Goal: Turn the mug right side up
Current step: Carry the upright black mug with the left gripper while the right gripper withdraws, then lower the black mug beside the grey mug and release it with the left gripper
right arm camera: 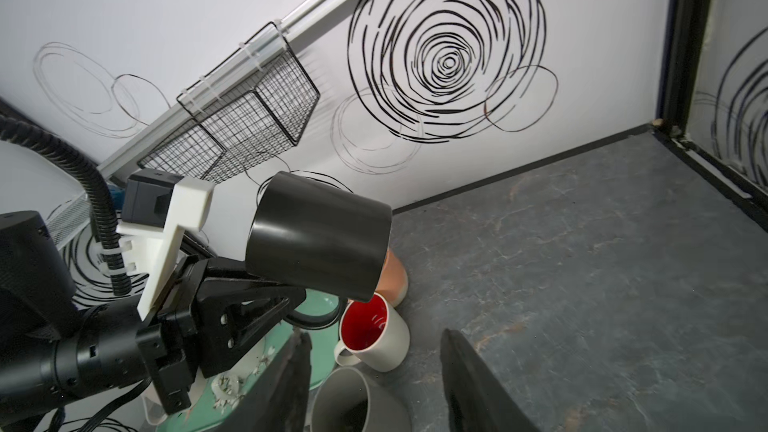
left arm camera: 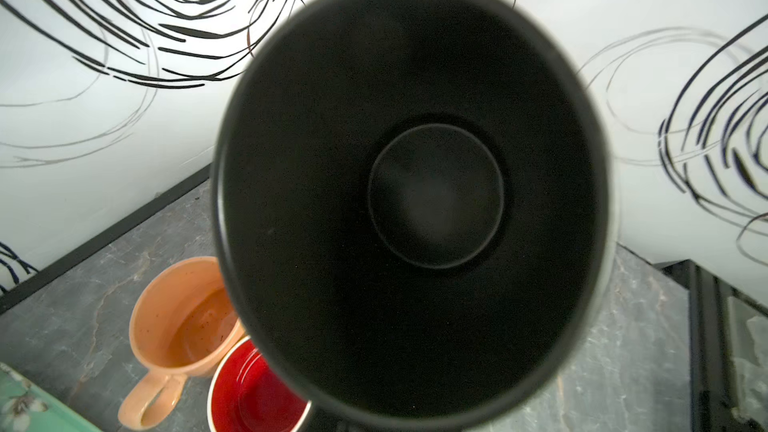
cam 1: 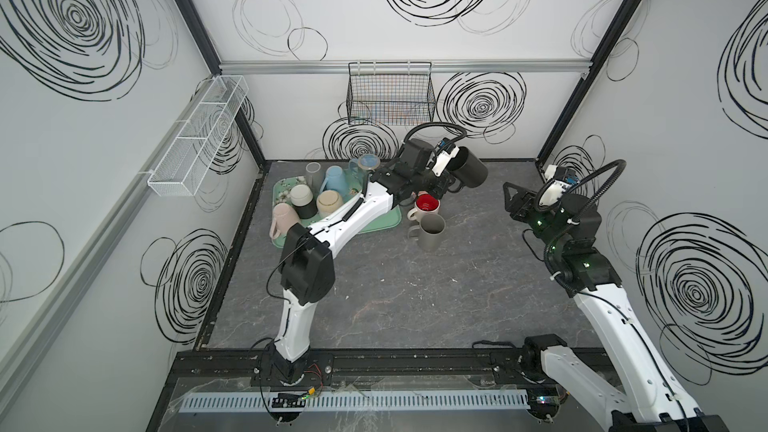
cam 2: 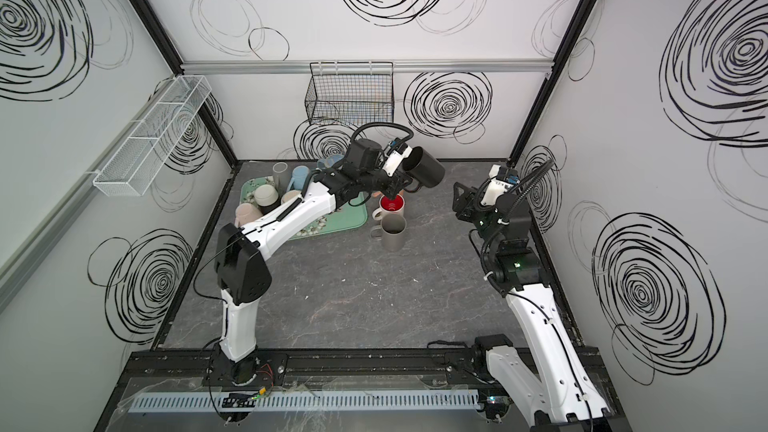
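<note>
My left end effector (cam 1: 453, 189) clamps the tilted black mug (cam 1: 473, 169) midair; my right end effector (cam 1: 508, 199) gapes half-open, empty.

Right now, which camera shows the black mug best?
The right wrist view: it shows the whole black mug from the side, tilted. The left wrist view only looks into its dark inside. Both top views show it small.

The left gripper (cam 2: 401, 188) holds a matte black cylindrical mug (cam 2: 427, 170) in the air, tipped on its side with its mouth toward the arm. Below it, a white mug with a red inside (cam 2: 391, 206) and a grey mug (cam 2: 393, 235) stand upright on the dark marbled worktop (cam 2: 374, 297).
</note>
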You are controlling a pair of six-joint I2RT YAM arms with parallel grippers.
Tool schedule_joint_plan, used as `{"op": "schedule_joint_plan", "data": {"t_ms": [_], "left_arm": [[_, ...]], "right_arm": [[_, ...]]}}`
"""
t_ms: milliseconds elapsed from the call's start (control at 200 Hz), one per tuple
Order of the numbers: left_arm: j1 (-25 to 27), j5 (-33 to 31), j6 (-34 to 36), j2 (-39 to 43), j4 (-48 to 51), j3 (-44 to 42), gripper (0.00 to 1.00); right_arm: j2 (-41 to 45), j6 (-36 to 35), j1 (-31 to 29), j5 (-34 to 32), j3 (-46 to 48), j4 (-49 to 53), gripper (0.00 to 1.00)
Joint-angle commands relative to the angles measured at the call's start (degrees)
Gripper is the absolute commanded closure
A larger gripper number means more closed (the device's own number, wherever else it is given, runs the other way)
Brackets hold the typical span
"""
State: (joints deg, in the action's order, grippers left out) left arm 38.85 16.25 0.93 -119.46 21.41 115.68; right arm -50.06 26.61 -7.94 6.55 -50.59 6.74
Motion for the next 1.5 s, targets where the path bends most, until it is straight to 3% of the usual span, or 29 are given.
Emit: {"op": "schedule_joint_plan", "data": {"t_ms": [0,305,540,665,956,1251,1491], "left_arm": [[0.52,-2.99,7.99,-2.92,1.73,8.72,1.00],[0.79,-5.82,18.22,-9.48,-2.77,13.54,1.00],[1.92,-10.72,28.44,-14.64,-8.53,13.87,1.00],[3.04,-10.94,32.03,-18.67,-6.67,17.30,1.00],[6.66,-12.49,34.61,-19.36,3.95,19.01,1.00],[10.63,-15.84,36.18,-16.19,12.39,15.42,1.00],[11.52,-16.36,34.08,-15.83,15.35,15.42,1.00]], "right_arm": [[-0.59,-2.03,1.47,1.92,-1.31,4.19,0.45],[-8.16,-4.46,2.50,2.48,-3.17,14.22,0.44],[-12.90,-4.73,2.67,4.25,-4.67,15.06,0.43],[-14.37,-4.81,3.14,5.14,-5.24,15.48,0.42],[-11.37,-6.05,8.00,3.40,-4.03,18.76,0.42],[-7.56,-7.63,14.54,6.61,-1.97,20.73,0.41],[-6.11,-7.60,15.65,8.53,-0.18,20.51,0.42]]}}
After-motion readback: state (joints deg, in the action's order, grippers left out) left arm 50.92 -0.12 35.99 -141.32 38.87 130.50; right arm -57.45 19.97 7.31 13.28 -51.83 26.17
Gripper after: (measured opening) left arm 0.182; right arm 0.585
